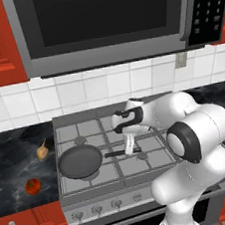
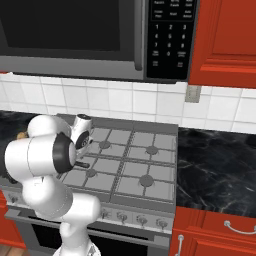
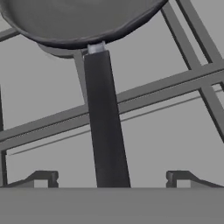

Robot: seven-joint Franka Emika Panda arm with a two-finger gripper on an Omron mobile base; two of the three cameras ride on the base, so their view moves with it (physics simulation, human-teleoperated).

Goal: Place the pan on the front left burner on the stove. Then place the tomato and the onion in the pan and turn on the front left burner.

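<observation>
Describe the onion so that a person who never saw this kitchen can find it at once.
Start at the stove under the microwave, then look at the dark counter on its left. The onion lies there near the stove's edge: a tan bulb with a pointed stalk, unlike the round red tomato nearer the front.

My two base views flank the stove (image 1: 140, 158) (image 2: 130, 165) from the front (both share it); my hand view hangs close above its grates.

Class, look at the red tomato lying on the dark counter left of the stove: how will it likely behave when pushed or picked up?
The tomato looks round, so a sideways push would probably set it rolling on the flat counter. Its glossy skin suggests it may slip between hard fingers. It is far smaller than the pan, so probably light.
</observation>
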